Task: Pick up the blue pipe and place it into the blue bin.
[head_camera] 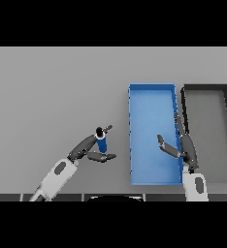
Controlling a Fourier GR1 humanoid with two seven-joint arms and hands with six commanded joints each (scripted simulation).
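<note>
The left hand (89, 147) sits at about seven o'clock from the table's (52, 92) middle, its arm coming in from the lower left edge; its fingers reach up toward one o'clock and its thumb lies below them, and between them stands the pipe (102, 142), a short blue tube standing upright with a dark top end; the fingers and thumb are still spread apart around it, so the hand is not yet clamped on the pipe; whether the pipe's foot touches the table cannot be told. The bin (152, 88), a long blue tray, lies at three o'clock from the pipe, near but apart from it, its long sides running from six to twelve o'clock. The right hand (186, 147) hangs over the bin's right wall, its arm coming up from the lower edge at about five o'clock; its fingers are straight and point to twelve o'clock, the thumb spread out toward ten o'clock over the bin's floor; it holds nothing. A dark tray (206, 87) with a grey floor lies just beside the bin at three o'clock.
</note>
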